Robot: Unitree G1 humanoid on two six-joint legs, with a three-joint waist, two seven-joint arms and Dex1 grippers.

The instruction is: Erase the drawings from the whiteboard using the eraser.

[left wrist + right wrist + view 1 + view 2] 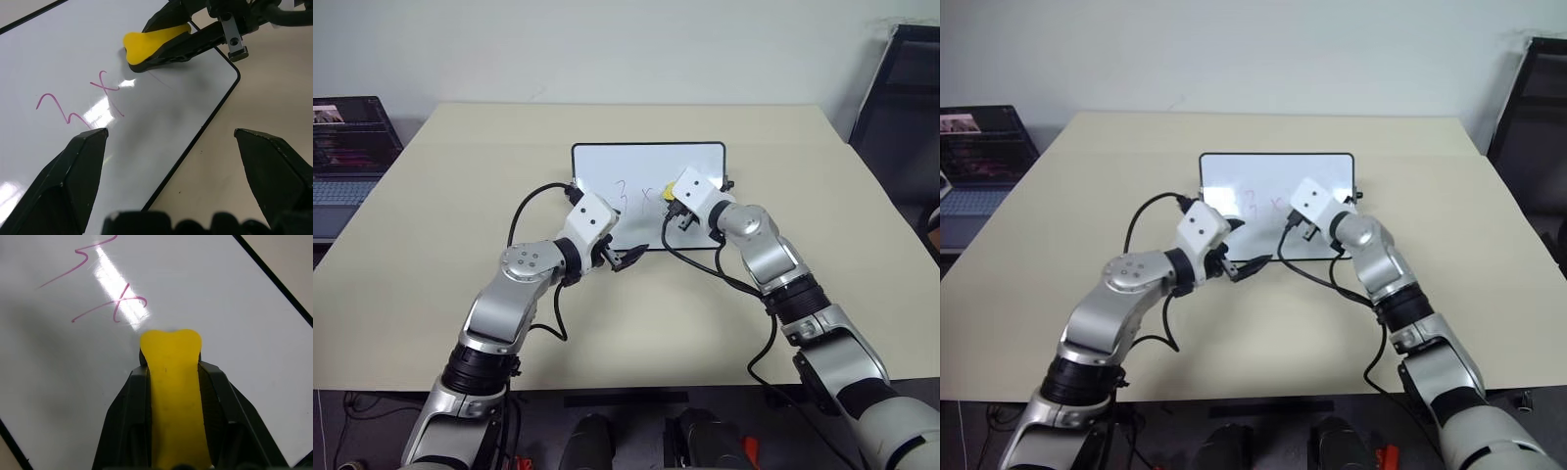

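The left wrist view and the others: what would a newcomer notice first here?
First, the yellow eraser, clamped in the right gripper and set on the whiteboard beside the purple drawings, a "3" and an "x". Next, the left gripper, open over the board's near edge on the beige table.

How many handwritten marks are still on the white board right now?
2: a reddish-purple "3" and an "x" beside it on the glossy black-framed whiteboard; only a faint stroke shows by the yellow eraser.

Beige table (460, 255), pale wall (607, 49) behind, laptop (347, 147) at left, dark chair (901, 98) at right
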